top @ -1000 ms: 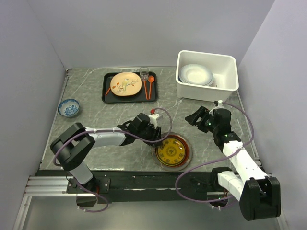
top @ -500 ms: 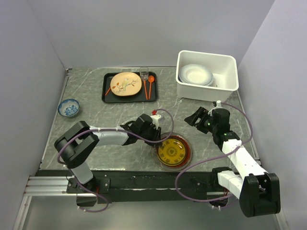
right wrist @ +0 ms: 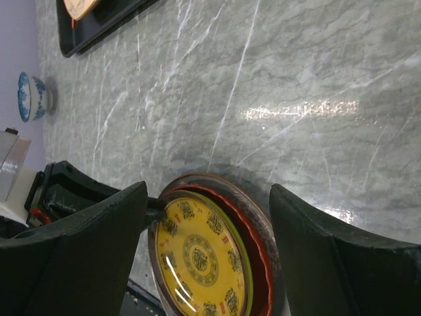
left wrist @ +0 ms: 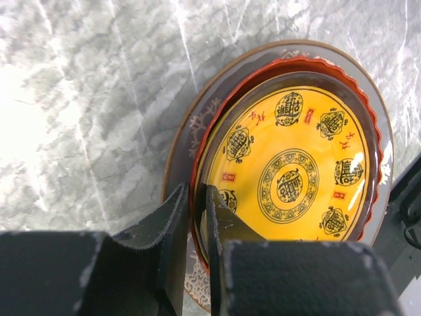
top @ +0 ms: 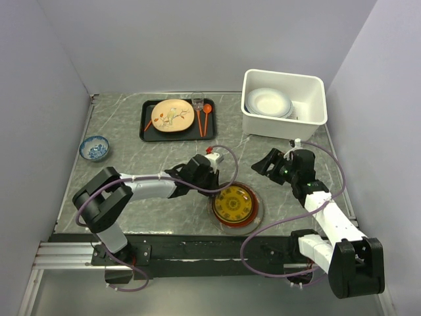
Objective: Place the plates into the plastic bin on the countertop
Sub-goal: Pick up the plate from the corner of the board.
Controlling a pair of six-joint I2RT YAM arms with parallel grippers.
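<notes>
A stack of plates (top: 235, 207) lies near the countertop's (top: 131, 164) front edge, the dark-patterned yellow plate (left wrist: 289, 178) on top. My left gripper (top: 212, 186) is shut on that plate's left rim, one finger (left wrist: 220, 224) on its gold face and one outside the red edge under it. In the right wrist view the plate (right wrist: 200, 257) tilts up at the left gripper's side, with lime green and red rims under it. My right gripper (top: 266, 162) is open and empty, right of the stack. The white plastic bin (top: 314, 85) at the back right holds white plates (top: 268, 102).
A flat black tray (top: 147, 125) at the back holds a cream floral plate (top: 172, 115), an orange spoon and a fork. A small blue-patterned bowl (top: 94, 147) stands at the left; it also shows in the right wrist view (right wrist: 33, 95). Walls close in on both sides.
My left gripper has drawn back a little with the plate's rim in it. My right gripper has barely moved.
</notes>
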